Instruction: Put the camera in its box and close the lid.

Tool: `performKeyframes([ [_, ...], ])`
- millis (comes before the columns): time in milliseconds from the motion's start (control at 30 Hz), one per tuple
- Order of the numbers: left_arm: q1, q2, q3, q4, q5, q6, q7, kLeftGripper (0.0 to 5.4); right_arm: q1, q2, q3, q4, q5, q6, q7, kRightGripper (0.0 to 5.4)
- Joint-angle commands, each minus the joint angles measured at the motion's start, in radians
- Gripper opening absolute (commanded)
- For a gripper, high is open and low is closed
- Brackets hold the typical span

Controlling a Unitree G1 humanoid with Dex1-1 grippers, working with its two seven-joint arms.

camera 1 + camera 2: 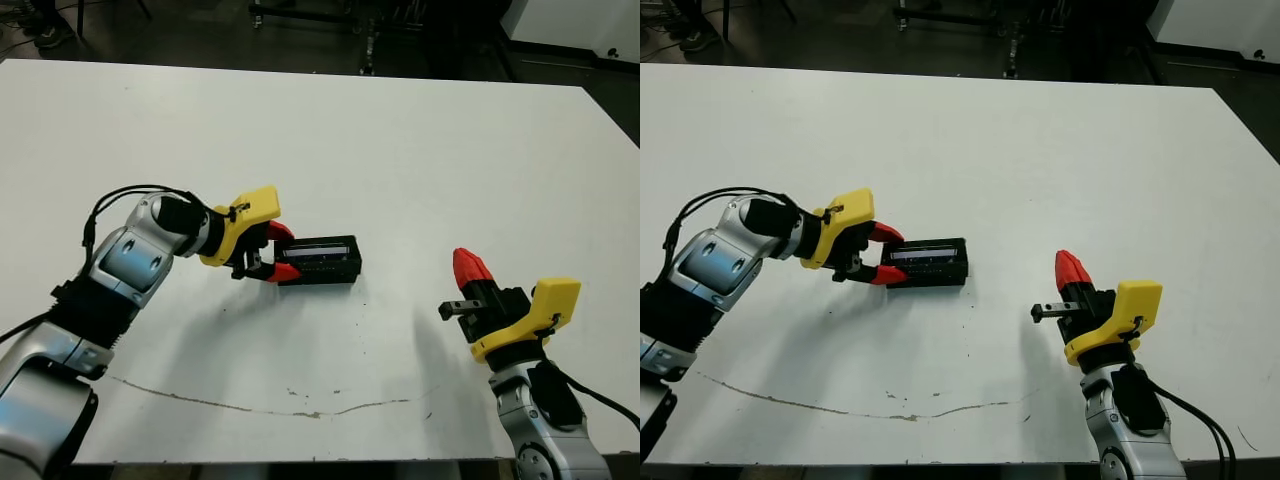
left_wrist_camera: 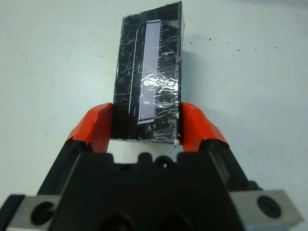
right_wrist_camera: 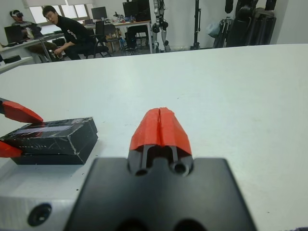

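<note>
Here the small rectangular black box sits closed near the middle of the white table, its flat black lid with the shiny see-through panel on top and flush with its edges. Through the panel a pale strip shows; can't tell if that's the camera. The left gripper straddles the box's left short end, one red finger on each long side and touching it, so it's gripping that end, jaws spread only as wide as the box. The right gripper is well apart, toward the right front of the table, red tips pressed together, holding nothing. Table is bare all round the box, far from every edge. A thin dark scuff line runs near the front edge. People sit at desks beyond the far edge.
</note>
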Motion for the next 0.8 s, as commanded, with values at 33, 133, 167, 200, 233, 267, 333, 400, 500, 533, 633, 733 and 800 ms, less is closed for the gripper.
performKeyframes([
  [33,0.109,0.019,-0.055,-0.005,-0.003,0.037,-0.072,3.09,-0.005,-0.013,-0.008,0.008,0.003,-0.001,0.006,0.00],
  [133,0.123,0.031,-0.043,-0.036,-0.011,0.069,-0.066,3.09,-0.006,-0.014,-0.009,0.008,0.005,0.001,0.008,0.00],
  [167,0.128,0.035,-0.040,-0.048,-0.011,0.083,-0.063,3.09,-0.006,-0.013,-0.009,0.007,0.007,0.005,0.007,0.00],
  [200,0.134,0.040,-0.037,-0.058,-0.012,0.089,-0.061,3.09,-0.006,-0.012,-0.010,0.007,0.008,0.006,0.007,0.00],
  [233,0.138,0.044,-0.035,-0.066,-0.011,0.092,-0.059,3.09,-0.006,-0.011,-0.010,0.007,0.009,0.006,0.007,0.00],
  [267,0.142,0.048,-0.035,-0.074,-0.009,0.094,-0.058,3.09,-0.006,-0.011,-0.010,0.009,0.008,0.004,0.008,0.00],
  [333,0.149,0.052,-0.035,-0.086,-0.005,0.099,-0.054,3.09,-0.006,-0.011,-0.008,0.010,0.005,0.002,0.007,0.00],
  [400,0.155,0.055,-0.034,-0.094,-0.007,0.103,-0.050,3.09,-0.005,-0.012,-0.008,0.010,0.007,0.001,0.010,0.00],
  [500,0.163,0.058,-0.034,-0.106,-0.006,0.097,-0.043,3.09,-0.002,-0.010,-0.007,0.002,0.006,0.011,0.003,0.00],
  [533,0.164,0.059,-0.036,-0.108,-0.005,0.094,-0.042,3.09,-0.002,-0.009,-0.007,0.001,0.006,0.012,0.002,0.00],
  [633,0.164,0.059,-0.039,-0.104,-0.004,0.082,-0.044,3.09,0.000,-0.010,-0.007,-0.001,0.004,0.011,0.001,0.00],
  [733,0.166,0.058,-0.036,-0.090,-0.007,0.061,-0.049,3.09,0.001,-0.009,-0.006,0.004,0.003,0.001,0.005,0.00],
  [800,0.167,0.059,-0.037,-0.080,-0.006,0.046,-0.053,3.09,0.000,-0.010,-0.005,0.010,0.001,-0.007,0.010,0.00],
])
